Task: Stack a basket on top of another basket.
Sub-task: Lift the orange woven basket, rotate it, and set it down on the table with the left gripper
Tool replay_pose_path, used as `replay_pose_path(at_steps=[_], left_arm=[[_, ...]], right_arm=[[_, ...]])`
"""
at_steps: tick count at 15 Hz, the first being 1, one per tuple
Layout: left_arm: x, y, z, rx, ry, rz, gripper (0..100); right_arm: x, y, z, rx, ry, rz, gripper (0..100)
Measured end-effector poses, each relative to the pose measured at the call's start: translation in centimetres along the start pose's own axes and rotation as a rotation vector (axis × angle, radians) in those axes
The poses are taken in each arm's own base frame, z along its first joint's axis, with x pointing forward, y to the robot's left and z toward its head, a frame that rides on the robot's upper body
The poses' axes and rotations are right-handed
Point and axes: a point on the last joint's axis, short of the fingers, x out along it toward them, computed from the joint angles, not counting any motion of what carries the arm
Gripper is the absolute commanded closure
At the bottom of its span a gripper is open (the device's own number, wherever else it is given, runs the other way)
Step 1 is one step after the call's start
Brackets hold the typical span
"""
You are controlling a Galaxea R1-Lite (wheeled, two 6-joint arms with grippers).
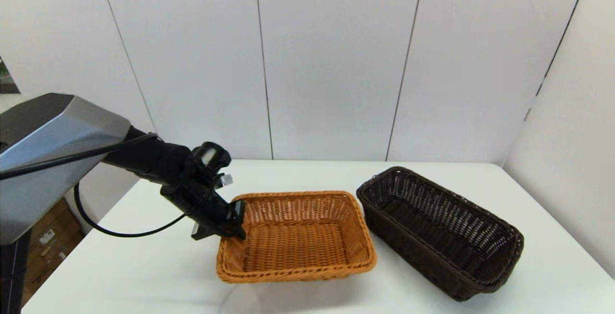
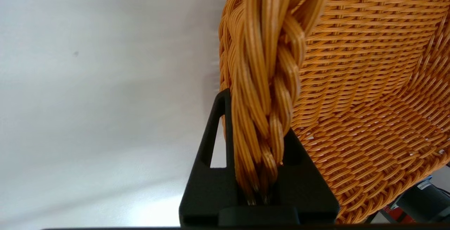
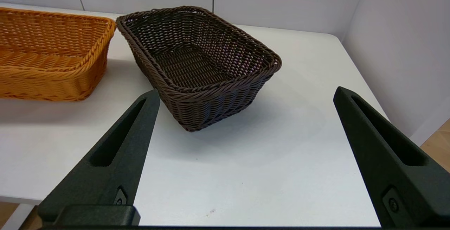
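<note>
Two black fingers of the left gripper (image 2: 258, 145) are pressed on the braided rim of the orange-tan basket (image 1: 295, 237), one finger on the outer side of the wall and one on the inner side, so the rim sits between them. The grip is near the middle of the short side farthest from the dark brown basket (image 1: 439, 230). I think this place is chosen because the braid is thick and firm, and it gives the fingers something to hold; the flared wall below it would slip more easily.

From the head view I can tell that the orange-tan basket lies flat on the white table (image 1: 144, 275).

The dark brown basket stands just beside the orange-tan basket, apart from it and turned at an angle, and nothing holds it.

The right gripper (image 3: 242, 159) hangs over the table on the side of the dark brown basket away from the orange-tan one, with its fingers spread wide and nothing between them. It points toward the dark brown basket, probably ready to take it.

The stacking is not yet done: both baskets are side by side.
</note>
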Motion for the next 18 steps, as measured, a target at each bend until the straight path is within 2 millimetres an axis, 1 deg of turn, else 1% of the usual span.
replay_pose_path(at_steps=[12,13,18], left_arm=[[0.32,-0.61,0.17,0.020,-0.001,-0.005,100],[0.34,-0.66,0.16,0.021,0.000,-0.005,0],[0.55,-0.86,0.27,0.027,-0.001,-0.006,0]], right_arm=[[0.00,0.00,0.00,0.000,0.000,0.001,0],[0.00,0.00,0.00,0.000,0.000,0.001,0],[0.00,0.00,0.00,0.000,0.000,0.001,0]])
